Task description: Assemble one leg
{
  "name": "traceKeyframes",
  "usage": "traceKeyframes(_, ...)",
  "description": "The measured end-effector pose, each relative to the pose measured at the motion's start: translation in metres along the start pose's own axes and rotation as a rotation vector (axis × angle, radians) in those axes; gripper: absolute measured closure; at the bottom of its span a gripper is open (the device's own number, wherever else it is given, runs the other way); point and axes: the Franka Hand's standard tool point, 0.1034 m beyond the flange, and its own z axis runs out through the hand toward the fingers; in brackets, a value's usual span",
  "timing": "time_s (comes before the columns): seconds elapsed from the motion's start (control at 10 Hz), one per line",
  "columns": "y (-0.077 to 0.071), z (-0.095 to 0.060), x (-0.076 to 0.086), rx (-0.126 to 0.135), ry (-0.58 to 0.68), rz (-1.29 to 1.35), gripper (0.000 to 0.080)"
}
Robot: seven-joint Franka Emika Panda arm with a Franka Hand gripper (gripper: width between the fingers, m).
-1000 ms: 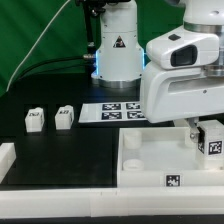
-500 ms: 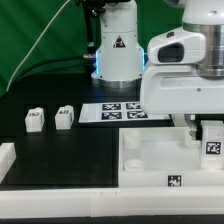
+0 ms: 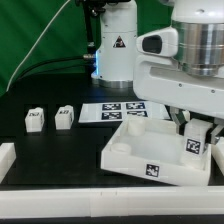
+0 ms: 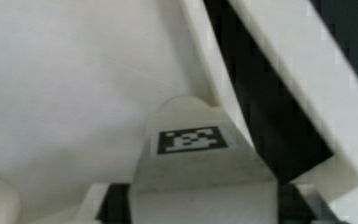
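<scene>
Leg held at the tray's near corner.

I see my hand [image 3: 196, 137] closed on a leg [image 3: 195, 146], tag outward, its long axis roughly upright, directly under the wrist at the tilted white tray's [image 3: 135, 158] corner on the exterior view's right. From the wrist view the leg [image 4: 194, 150] seems to sit over the tray floor beside the rim, though contact is unclear. Two spare legs [image 3: 50, 118] are side by side on the black tabletop [image 3: 55, 150], near the marker board [image 3: 112, 111].
</scene>
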Motion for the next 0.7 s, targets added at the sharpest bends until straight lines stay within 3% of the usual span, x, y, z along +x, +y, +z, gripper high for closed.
traceKeyframes(0.1,0.0032,0.0000,0.0024,-0.008,0.005,0.026,0.0496)
traceKeyframes(0.3,0.0020,0.0015,0.0011,-0.006,0.004,0.015,0.0258)
traceKeyframes(0.4,0.0021,0.0019,0.0011,-0.006,0.003,0.015,0.0184)
traceKeyframes(0.7,0.0023,0.0027,0.0009,-0.007,0.003,0.015,0.0152)
